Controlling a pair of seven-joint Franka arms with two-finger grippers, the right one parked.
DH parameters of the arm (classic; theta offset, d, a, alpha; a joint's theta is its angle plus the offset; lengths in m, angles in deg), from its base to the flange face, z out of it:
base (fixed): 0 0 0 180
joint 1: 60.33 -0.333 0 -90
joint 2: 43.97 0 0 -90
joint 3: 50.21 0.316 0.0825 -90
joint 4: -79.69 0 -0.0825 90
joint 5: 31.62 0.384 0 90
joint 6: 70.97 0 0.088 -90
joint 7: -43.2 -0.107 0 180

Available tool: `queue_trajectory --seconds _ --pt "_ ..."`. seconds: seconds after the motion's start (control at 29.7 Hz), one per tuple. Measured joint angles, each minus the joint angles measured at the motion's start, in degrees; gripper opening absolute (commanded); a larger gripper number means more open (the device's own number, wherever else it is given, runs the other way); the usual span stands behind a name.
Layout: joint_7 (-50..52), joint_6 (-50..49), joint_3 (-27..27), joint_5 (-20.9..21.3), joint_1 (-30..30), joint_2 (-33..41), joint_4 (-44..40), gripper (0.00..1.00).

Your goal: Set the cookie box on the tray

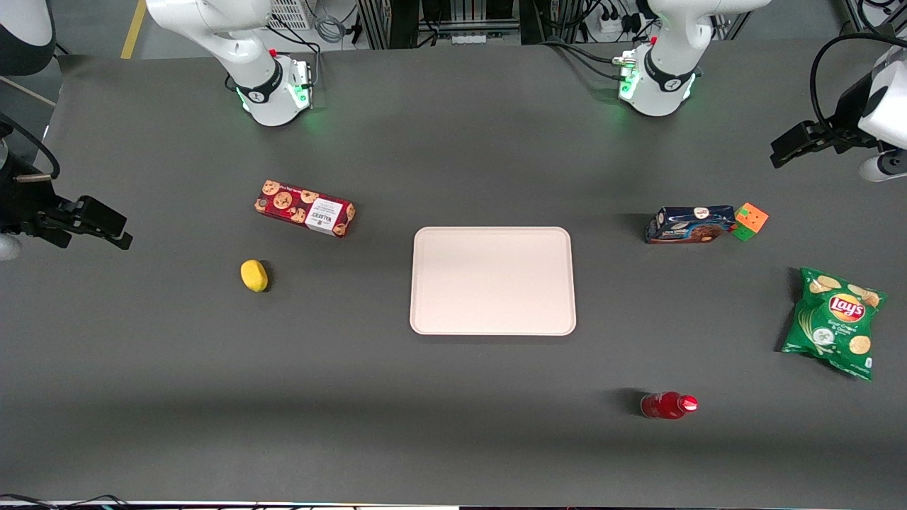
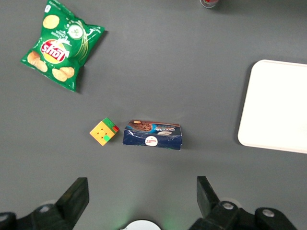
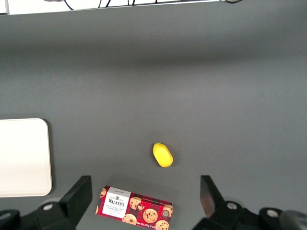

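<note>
Grey tabletop [image 1: 453, 397] fills the front view, with the pale cream-pink tray [image 1: 492, 280] lying flat at its middle, nothing on it. At about two o'clock from the tray, toward the working arm's end, the navy cookie box [image 1: 689, 224] lies on the tabletop, well apart from the tray, with a colour-block puzzle cube [image 1: 750, 221] touching or just beside its outer end. At about four o'clock from the cookie box sits a green chip bag [image 1: 835, 322], and nearer the front camera a red bottle [image 1: 668, 405] lies on its side. At ten o'clock from the tray is a red box printed with chocolate-chip cookies [image 1: 305, 207], and a yellow lemon-like object [image 1: 254, 275] lies nearer the camera than that box. The gripper [image 1: 797, 145] hangs in the air at the working arm's end of the table, at roughly two o'clock from the cookie box, holding nothing. In the left wrist view the gripper [image 2: 143, 194] shows its two dark fingers [image 2: 74, 196] spread wide apart above bare tabletop, with the cookie box [image 2: 152, 135] lying at twelve o'clock between their lines, not touched. The puzzle cube [image 2: 104, 131] sits just beside the box at nine o'clock, the chip bag [image 2: 61, 45] at ten o'clock, and the tray [image 2: 278, 105] at two o'clock. In the right wrist view the tray's corner [image 3: 24, 157], the yellow object [image 3: 162, 155] and the red box [image 3: 135, 208] lie on the tabletop.
</note>
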Motion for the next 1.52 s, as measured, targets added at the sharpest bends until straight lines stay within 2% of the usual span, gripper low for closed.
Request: queue_trajectory --seconds 0.47,0.71,0.91,1.08,1.21,1.35,1.52 --pt "0.74 -1.38 0.67 0.04 -0.49 0.00 0.00 1.00" --pt "4.99 -3.33 0.73 0.03 -0.62 0.33 -0.34 1.00" --pt "14.43 -9.21 0.74 0.04 -0.64 2.28 -2.43 1.00" --pt "25.94 -15.00 0.77 0.04 -0.70 4.51 -4.51 1.00" --pt "35.57 -15.70 0.87 -0.01 -0.72 5.20 -4.08 1.00" --pt "42.84 -11.74 0.95 -0.31 -0.72 5.03 -0.19 1.00" --pt "47.53 0.16 1.12 -1.29 -0.73 4.63 8.73 1.00"
